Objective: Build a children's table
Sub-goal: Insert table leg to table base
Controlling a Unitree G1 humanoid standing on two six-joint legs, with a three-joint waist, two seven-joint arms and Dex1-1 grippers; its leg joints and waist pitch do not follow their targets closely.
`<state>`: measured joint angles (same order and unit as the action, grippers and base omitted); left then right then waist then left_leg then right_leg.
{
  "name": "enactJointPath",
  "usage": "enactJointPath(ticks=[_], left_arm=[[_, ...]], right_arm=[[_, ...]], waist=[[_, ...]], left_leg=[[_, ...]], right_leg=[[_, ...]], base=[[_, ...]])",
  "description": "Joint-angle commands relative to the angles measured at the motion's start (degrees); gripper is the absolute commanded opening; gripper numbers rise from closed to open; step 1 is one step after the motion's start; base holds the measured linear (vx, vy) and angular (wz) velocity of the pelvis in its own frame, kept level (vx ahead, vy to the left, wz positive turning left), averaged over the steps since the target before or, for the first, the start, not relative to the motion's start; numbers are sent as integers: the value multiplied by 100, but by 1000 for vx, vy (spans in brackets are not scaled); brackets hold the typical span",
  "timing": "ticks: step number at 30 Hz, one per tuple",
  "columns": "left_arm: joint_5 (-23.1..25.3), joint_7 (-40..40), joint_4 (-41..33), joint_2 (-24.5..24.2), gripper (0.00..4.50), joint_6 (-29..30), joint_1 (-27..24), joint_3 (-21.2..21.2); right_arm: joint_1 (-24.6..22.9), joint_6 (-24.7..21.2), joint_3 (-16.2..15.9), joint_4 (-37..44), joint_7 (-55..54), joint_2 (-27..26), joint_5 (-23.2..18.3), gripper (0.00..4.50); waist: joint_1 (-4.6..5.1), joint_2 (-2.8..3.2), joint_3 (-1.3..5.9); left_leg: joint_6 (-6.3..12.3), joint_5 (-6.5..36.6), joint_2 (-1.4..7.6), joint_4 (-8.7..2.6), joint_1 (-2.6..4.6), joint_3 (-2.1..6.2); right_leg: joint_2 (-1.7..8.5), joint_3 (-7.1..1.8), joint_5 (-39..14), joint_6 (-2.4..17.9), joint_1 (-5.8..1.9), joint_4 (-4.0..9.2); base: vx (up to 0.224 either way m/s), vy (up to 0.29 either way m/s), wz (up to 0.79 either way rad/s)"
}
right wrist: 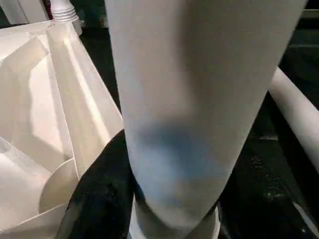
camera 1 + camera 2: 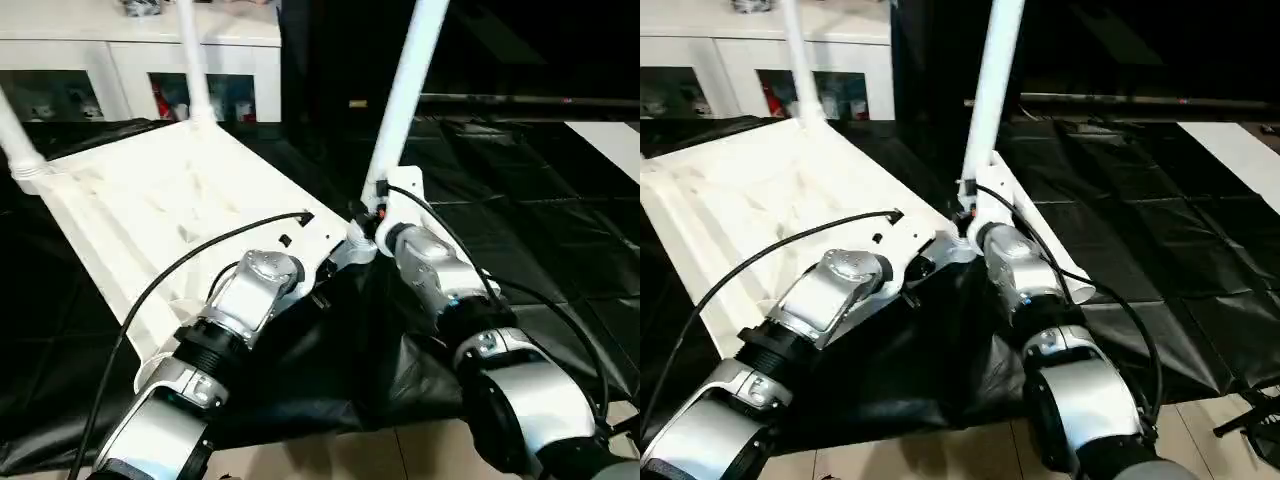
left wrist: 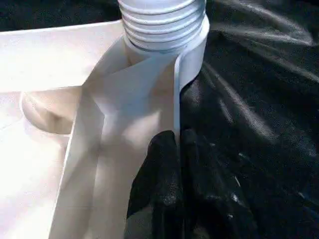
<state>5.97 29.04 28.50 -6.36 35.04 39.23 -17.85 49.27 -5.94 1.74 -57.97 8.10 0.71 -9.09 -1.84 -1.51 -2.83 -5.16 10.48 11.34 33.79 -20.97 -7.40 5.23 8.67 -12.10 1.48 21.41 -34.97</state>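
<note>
At frame centre the right gripper [image 2: 372,215] fingers clasp leg 3 [image 2: 405,95] in the tabletop [image 2: 150,200] socket while the left gripper [image 3: 177,149] fingers pinch the rim; next, release the leg.

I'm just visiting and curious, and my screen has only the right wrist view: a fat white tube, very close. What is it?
Observer: A table leg, rising from the near corner of the upturned tabletop. The right fingers grip it near its base.
Visitor: Are any other legs in?
Observer: Yes, two far legs stand in the far corners, the second at the left.
Visitor: And the other arm?
Observer: The left fingers are closed on the tabletop's rim, right beside that same near corner.
</note>
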Motion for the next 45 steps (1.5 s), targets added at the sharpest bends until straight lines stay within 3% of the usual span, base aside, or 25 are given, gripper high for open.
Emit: enactJointPath(ticks=[1, 4, 7, 8, 9, 11, 13, 16, 22, 23, 26, 27, 29, 32, 33, 34, 35, 36, 38, 40, 42, 43, 45], left_arm=[[12, -61, -287, 2, 0, -9, 85, 67], [-13, -15, -384, -26, 0, 56, 56, 37], [-12, 4, -372, -43, 0, 39, 58, 40], [-15, 20, -353, -59, 0, 15, 67, 56], [-22, 32, -348, -67, 0, 2, 73, 67], [-32, 41, -341, -73, 0, -18, 81, 79], [-49, 102, -348, -127, 0, -81, 80, 81], [-57, 144, -354, -166, 0, -123, 75, 78], [-136, 275, -384, -240, 0, -245, 64, 138], [-158, 323, -392, -294, 0, -317, 50, 141], [-157, 380, -391, -350, 0, -462, 32, 121], [-171, 434, -391, -406, 0, -557, -3, 139], [-196, 491, -373, -464, 0, -667, -49, 176], [-222, 503, -307, -554, 0, -837, -106, 243], [-214, 457, -255, -593, 0, -901, -126, 290], [-213, 453, -250, -596, 0, -908, -127, 293], [-200, 399, -199, -628, 0, -997, -139, 333], [-202, 274, -138, -658, 0, -1182, -163, 415], [-232, 183, -157, -648, 0, -1252, -188, 491], [-263, 79, -239, -621, 0, -1149, -233, 565], [-338, 39, -400, -589, 0, -986, -310, 646], [-375, -9, -537, -579, 0, -1014, -393, 706], [-386, -67, -667, -580, 0, -1109, -495, 746]], right_arm=[[-424, -466, -5, -821, -111, -53, 50, 187], [-349, -326, -185, -800, 159, -61, 202, 187], [-310, -236, -128, -783, 307, -93, 202, 187], [-288, -162, -97, -725, 416, -96, 199, 243], [-280, -136, -103, -689, 451, -87, 204, 257], [-266, -110, -125, -654, 496, -69, 218, 263], [-222, -30, -123, -480, 723, -32, 181, 291], [-207, 5, -121, -364, 844, 2, 159, 310], [-319, -51, -92, 249, 1247, 167, 88, 372], [-565, -280, -170, 929, 1529, 285, -1, 383], [-827, -550, -253, 1624, 1755, 409, -99, 402], [-1195, -899, -320, 2573, 1918, 596, -245, 402], [-1601, -1289, -333, 3570, 2028, 836, -429, 426], [-2126, -1745, -286, 4664, 2119, 1147, -658, 426], [-2395, -1874, -267, 5058, 2138, 1293, -688, 426], [-2413, -1881, -265, 5082, 2138, 1302, -689, 426], [-2644, -1970, -245, 5385, 2141, 1413, -698, 426], [-3024, -2130, -114, 5873, 2045, 1481, -690, 426], [-3190, -2251, 20, 6098, 1903, 1410, -718, 426], [-3319, -2467, 146, 6297, 1654, 1324, -734, 426], [-3428, -2257, 232, 6305, 1372, 1264, -537, 426], [-3474, -2120, 217, 6252, 1199, 1269, -347, 426], [-3495, -2072, 159, 6203, 1004, 1305, -175, 426]], waist=[[-35, 116, 266], [-41, 112, 281], [-47, 104, 291], [-53, 104, 298], [-58, 105, 297], [-63, 111, 311], [-94, 95, 332], [-113, 120, 328], [-144, 99, 341], [-166, 96, 335], [-225, 78, 383], [-225, 72, 381], [-256, 82, 373], [-298, 112, 372], [-319, 159, 366], [-334, 136, 368], [-329, 172, 363], [-342, 153, 363], [-353, 174, 349], [-328, 157, 357], [-318, 171, 340], [-313, 144, 347], [-308, 150, 354]], left_leg=[[-119, 2300, 215, -496, 9, 37], [-102, 2158, 220, -502, -9, 22], [-71, 2025, 228, -497, -4, -6], [-56, 1933, 228, -495, -12, -21], [-44, 1869, 235, -498, -14, -36], [-36, 1756, 244, -491, 3, -51], [28, 1391, 241, -488, -36, -81], [95, 1248, 240, -473, -22, -106], [217, 886, 239, -449, -26, -140], [263, 836, 226, -437, -20, -157], [413, 447, 227, -402, -19, -156], [477, 261, 210, -390, -37, -160], [558, 170, 202, -379, -16, -165], [522, 363, 211, -396, -4, -180], [488, 420, 207, -393, 10, -188], [443, 478, 220, -389, 30, -195], [413, 492, 214, -402, 10, -185], [371, 583, 204, -392, 26, -203], [342, 643, 192, -396, 7, -195], [288, 698, 183, -401, -2, -192], [239, 694, 185, -403, 2, -198], [227, 669, 188, -401, 4, -200], [208, 530, 194, -391, 4, -198]], right_leg=[[460, -411, -2218, 713, -147, 611], [460, -424, -2041, 789, -170, 583], [457, -433, -1926, 820, -170, 575], [450, -434, -1855, 837, -179, 560], [449, -442, -1804, 855, -176, 559], [442, -454, -1617, 932, -174, 536], [427, -456, -1112, 1044, -222, 473], [433, -469, -1027, 1098, -219, 474], [419, -488, -669, 1194, -239, 417], [406, -496, -620, 1159, -251, 435], [392, -510, -10, 1170, -273, 348], [374, -513, 245, 1193, -284, 328], [353, -529, 460, 1175, -289, 319], [364, -542, 249, 1136, -271, 333], [360, -543, 135, 1119, -262, 359], [361, -560, 90, 1097, -248, 361], [354, -558, 65, 1104, -258, 356], [352, -560, -28, 1072, -240, 382], [350, -561, -139, 999, -247, 411], [353, -543, -419, 969, -253, 427], [355, -550, -619, 934, -223, 448], [356, -554, -659, 915, -224, 447], [347, -560, -490, 946, -217, 416]], base=[[0, 0, 0], [0, 0, 0], [0, 0, 0], [0, 0, 0], [0, 0, 0], [0, 0, 0], [0, 0, 0], [0, 0, 0], [0, 0, 0], [0, 0, 0], [0, 0, 0], [0, 0, 0], [0, 0, 0], [0, 0, 0], [0, 0, 0], [0, 0, 0], [0, 0, 0], [0, 0, 0], [0, 0, 0], [0, 0, 0], [0, 0, 0], [0, 0, 0], [0, 0, 0]])
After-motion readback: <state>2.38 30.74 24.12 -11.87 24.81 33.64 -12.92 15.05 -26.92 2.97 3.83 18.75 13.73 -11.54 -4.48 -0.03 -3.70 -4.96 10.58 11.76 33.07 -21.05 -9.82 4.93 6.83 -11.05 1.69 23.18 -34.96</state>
